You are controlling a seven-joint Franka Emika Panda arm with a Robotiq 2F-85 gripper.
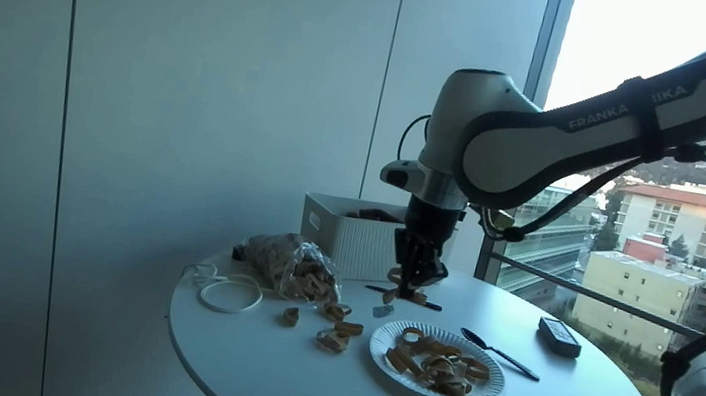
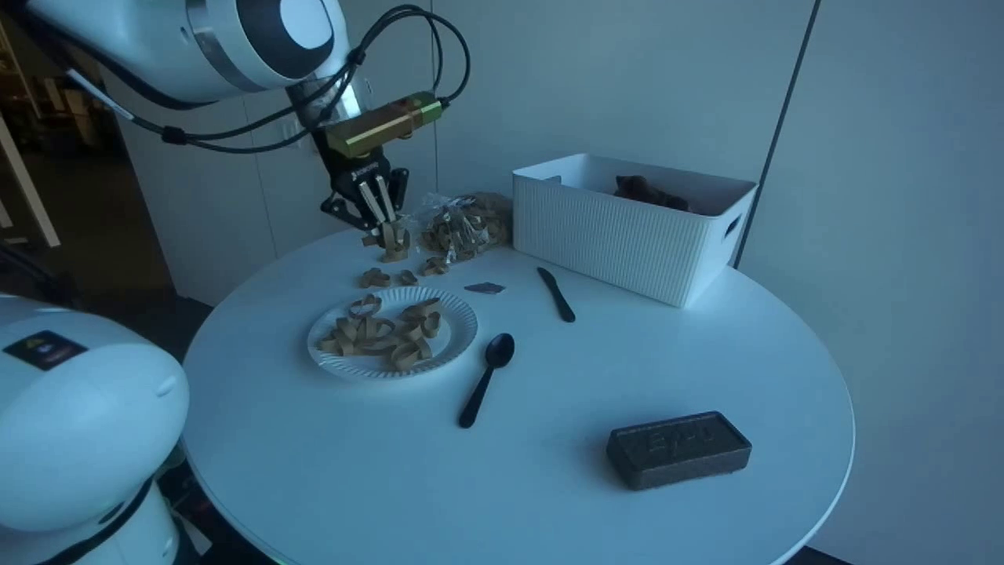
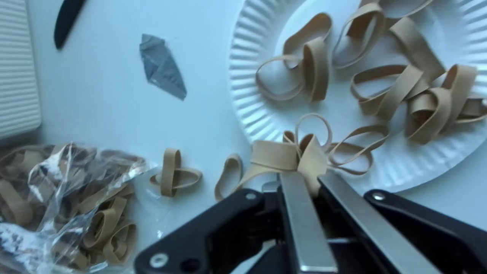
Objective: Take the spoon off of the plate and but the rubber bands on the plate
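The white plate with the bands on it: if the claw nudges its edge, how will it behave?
The white plate will probably slide easily, since its thin-looking, fluted rim suggests light disposable stock. Being thin, that rim may also flex if pressed. The rubber bands lying loosely on it would likely shift if it tips.

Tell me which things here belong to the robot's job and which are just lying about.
For the job: gripper, rubber bands, plate, spoon, probably the clear bag.

Just lying about: knife, white bin, grey scrap, dark block, white cable.
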